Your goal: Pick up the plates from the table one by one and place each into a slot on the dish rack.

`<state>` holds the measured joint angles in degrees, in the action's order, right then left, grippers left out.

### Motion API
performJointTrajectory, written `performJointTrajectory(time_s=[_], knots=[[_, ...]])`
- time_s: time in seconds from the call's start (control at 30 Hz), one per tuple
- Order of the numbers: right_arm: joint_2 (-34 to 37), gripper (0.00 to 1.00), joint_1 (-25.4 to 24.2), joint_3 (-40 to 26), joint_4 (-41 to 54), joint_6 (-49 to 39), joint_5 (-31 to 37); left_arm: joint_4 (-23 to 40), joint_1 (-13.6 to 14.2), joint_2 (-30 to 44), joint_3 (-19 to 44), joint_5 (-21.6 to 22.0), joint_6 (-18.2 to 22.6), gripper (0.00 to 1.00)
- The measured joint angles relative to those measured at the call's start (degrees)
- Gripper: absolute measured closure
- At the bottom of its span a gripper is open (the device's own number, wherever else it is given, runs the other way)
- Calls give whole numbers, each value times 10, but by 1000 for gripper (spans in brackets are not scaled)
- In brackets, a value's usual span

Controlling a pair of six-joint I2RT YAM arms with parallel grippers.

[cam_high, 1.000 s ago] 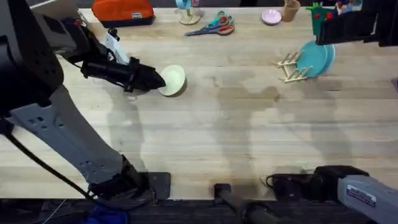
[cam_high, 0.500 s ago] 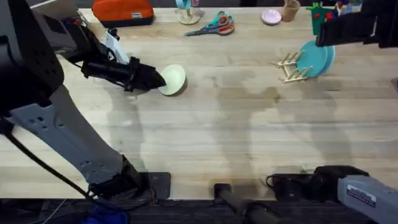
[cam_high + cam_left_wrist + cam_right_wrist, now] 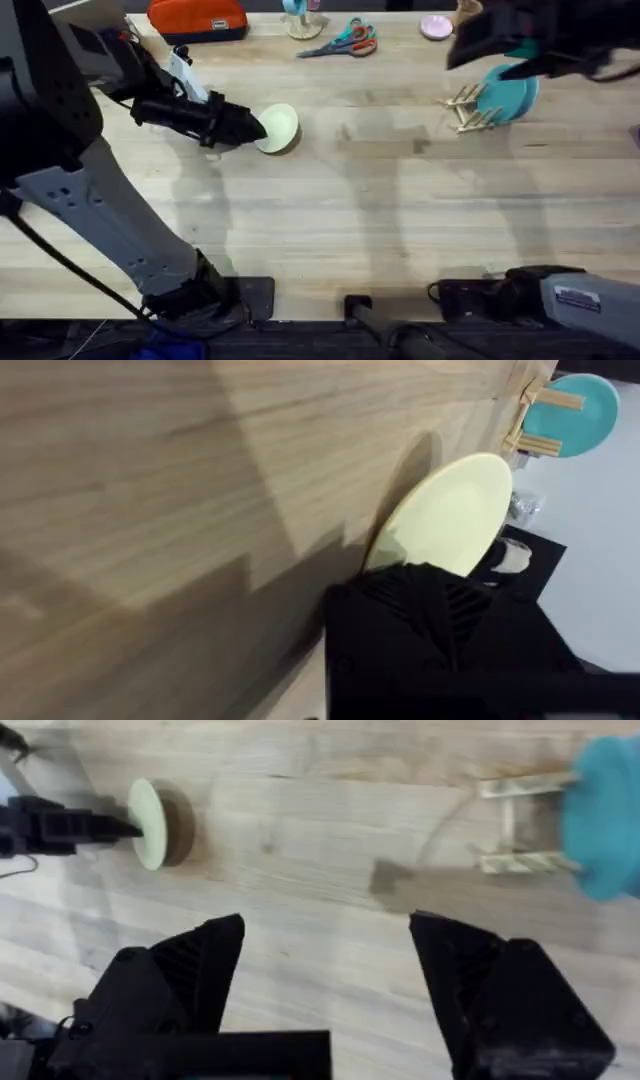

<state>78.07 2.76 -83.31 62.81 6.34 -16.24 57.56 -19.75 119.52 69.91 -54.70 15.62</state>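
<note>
Overhead looks down; both wrist views share the cream plate (image 3: 279, 129).

Light wood-plank table (image 3: 330, 220). Dish rack (image 3: 470, 108) resting at far right; scissors (image 3: 345, 42), orange case (image 3: 198, 17), pink dish (image 3: 436, 27) beyond rack, along far edge.

Lighting: bright, even, from above. I see soft grey arm shadows on the table (image 3: 330, 220); a darker shadow beside the cream plate (image 3: 147, 824) in my right wrist view. Blur: right arm (image 3: 540, 35) smeared dark overhead; teal plates (image 3: 608, 818) soft-edged. Left wrist view: its near black finger (image 3: 440, 650) is out of focus.
</note>
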Motion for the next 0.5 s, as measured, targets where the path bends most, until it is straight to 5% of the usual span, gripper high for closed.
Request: performJointTrajectory(time_s=[0.5], knots=[[198,7,141,0,-149,84,-29,0,0,0,0,0,0,960]])
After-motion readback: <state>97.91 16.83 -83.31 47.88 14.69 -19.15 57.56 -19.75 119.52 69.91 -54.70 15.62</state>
